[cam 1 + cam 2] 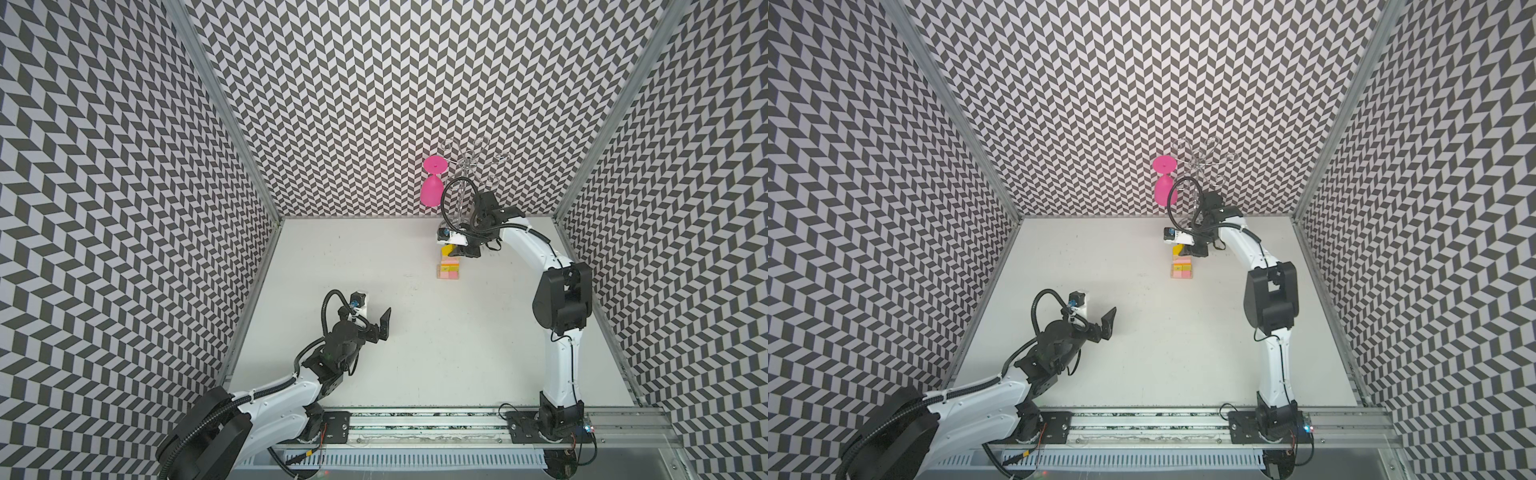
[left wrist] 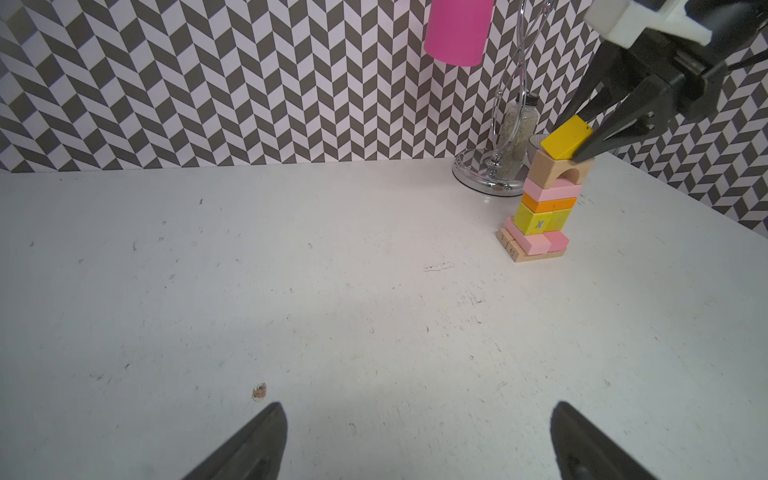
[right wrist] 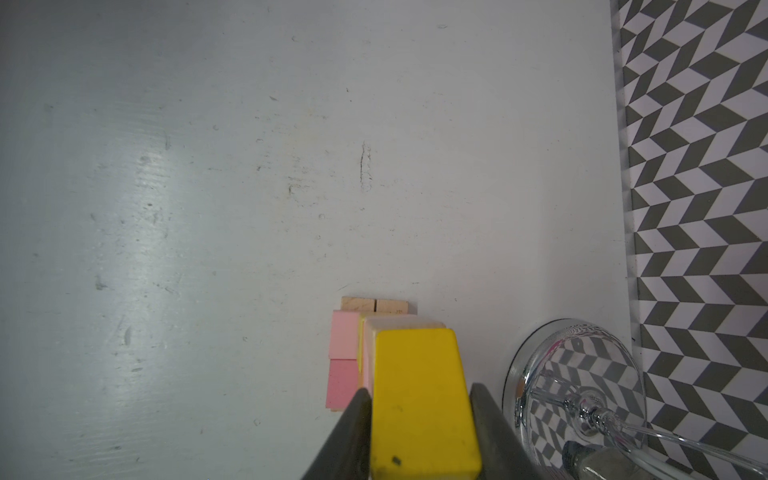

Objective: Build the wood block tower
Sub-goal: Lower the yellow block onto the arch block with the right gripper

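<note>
The tower (image 1: 449,268) (image 1: 1181,268) (image 2: 540,212) stands at the back of the table, right of centre. It has tan bars at the base, then pink bars (image 3: 345,357), yellow cubes, an orange bar, a pink bar and a tan arch (image 2: 557,170). A yellow block (image 2: 566,137) (image 3: 419,395) (image 1: 447,249) sits tilted on the arch. My right gripper (image 3: 419,388) (image 2: 575,137) (image 1: 457,250) reaches down over it and is shut on it, a finger against each side. My left gripper (image 2: 419,405) (image 1: 374,318) (image 1: 1100,320) hovers open and empty over bare table, far from the tower at front left.
A chrome wire stand (image 2: 486,178) (image 3: 577,374) rises just behind the tower, with a magenta goblet (image 1: 432,189) (image 2: 455,29) hanging upside down from it. A small glass bottle (image 2: 515,133) stands at its base. Patterned walls close in the back and both sides.
</note>
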You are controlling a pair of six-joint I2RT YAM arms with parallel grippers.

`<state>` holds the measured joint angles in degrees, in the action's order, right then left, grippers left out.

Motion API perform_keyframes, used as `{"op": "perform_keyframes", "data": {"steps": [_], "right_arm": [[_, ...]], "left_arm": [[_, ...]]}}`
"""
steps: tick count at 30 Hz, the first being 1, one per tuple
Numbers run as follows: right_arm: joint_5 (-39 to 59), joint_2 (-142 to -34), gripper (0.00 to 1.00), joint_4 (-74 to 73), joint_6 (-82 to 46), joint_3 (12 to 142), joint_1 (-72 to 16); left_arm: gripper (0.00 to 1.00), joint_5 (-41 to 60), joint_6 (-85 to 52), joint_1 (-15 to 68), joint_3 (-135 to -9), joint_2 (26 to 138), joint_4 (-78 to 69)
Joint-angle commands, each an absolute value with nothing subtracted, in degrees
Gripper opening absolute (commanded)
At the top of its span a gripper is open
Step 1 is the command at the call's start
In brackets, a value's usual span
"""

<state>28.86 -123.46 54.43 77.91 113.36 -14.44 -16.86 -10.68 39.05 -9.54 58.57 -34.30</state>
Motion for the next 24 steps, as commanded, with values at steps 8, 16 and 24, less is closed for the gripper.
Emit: {"op": "perform_keyframes", "data": {"steps": [8, 16, 24], "right_arm": [[28.3, -121.5, 0.54, 52.7, 77.8, 111.1, -14.1], [28.0, -121.2, 0.56, 51.8, 77.3, 111.0, -14.1], [29.0, -120.3, 0.56, 51.2, 77.2, 111.4, -14.1]], "left_arm": [[0.99, -17.7, -10.0, 39.7, -11.1, 59.0, -34.7], [0.99, -17.8, -10.0, 39.8, -11.1, 59.0, -34.8], [0.99, -17.9, -9.9, 39.9, -11.2, 59.2, -34.8]]}}
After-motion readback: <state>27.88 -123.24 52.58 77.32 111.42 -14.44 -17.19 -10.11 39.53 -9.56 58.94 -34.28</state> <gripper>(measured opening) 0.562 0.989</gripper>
